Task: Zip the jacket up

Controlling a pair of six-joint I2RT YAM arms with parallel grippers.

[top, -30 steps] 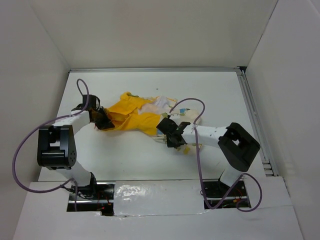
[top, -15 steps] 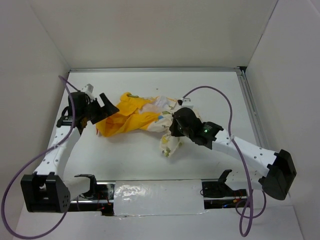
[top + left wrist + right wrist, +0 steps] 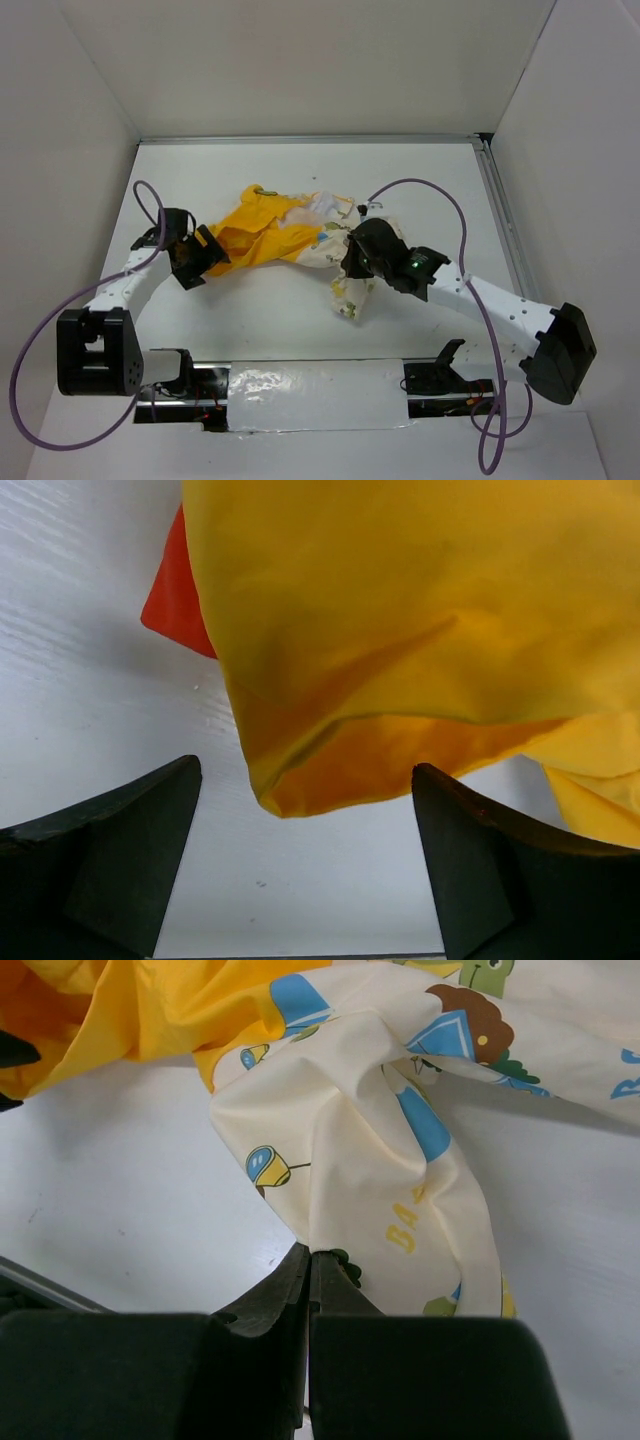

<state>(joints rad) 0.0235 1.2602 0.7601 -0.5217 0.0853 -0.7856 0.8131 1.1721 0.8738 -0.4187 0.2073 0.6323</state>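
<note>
A white counter (image 3: 430,190) fills the floor of a plain white booth, with blank walls (image 3: 300,70) rising on the left, far and right sides. A thin metal rail (image 3: 505,240) runs along the counter's right edge and across its far edge. At the near edge a white board has cut-outs around the two arm bases, with a strip of shiny film (image 3: 310,385) between them. Purple cables (image 3: 440,195) loop off both arms, and a small green light (image 3: 412,264) glows on the right one.

The jacket (image 3: 270,235) lies crumpled at the middle of the counter, orange-yellow on its left half and cream with little cartoon prints on its right.

The only writing that can be read is on the cream fabric: yellow letters "BA" (image 3: 405,1230) beside a fold, the rest of the word hidden. Part of a blue letter shows at the picture's right edge, too cut off to tell.

The left fingers (image 3: 120,850) stand wide apart and hold nothing, low over the counter, with a yellow fold of the jacket hanging between them and an orange-red patch (image 3: 180,600) further back.

The right fingers (image 3: 270,1310) are pressed tightly together, and a ridge of cream fabric runs straight into their tips — pinched there, as far as the wrist view shows.
</note>
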